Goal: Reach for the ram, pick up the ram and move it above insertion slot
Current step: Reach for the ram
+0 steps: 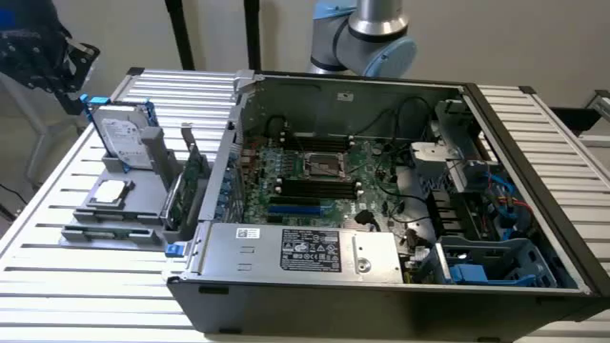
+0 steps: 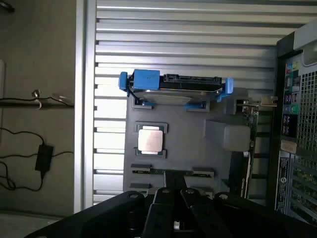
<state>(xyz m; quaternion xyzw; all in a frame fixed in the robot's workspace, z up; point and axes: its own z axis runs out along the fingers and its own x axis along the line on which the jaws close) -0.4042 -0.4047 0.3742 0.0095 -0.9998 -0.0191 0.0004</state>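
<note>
One ram (image 2: pixel 171 172) stick sits in the end slot of the gray tray (image 2: pixel 193 148), beside the processor chip (image 2: pixel 150 140), on the slatted tabletop (image 2: pixel 188 39). Wrist view: tool (image 2: pixel 174 194) closed, empty, tips well above the ram. Exterior view: arm joint (image 1: pixel 367 32) behind the open computer case (image 1: pixel 381 300).
</note>
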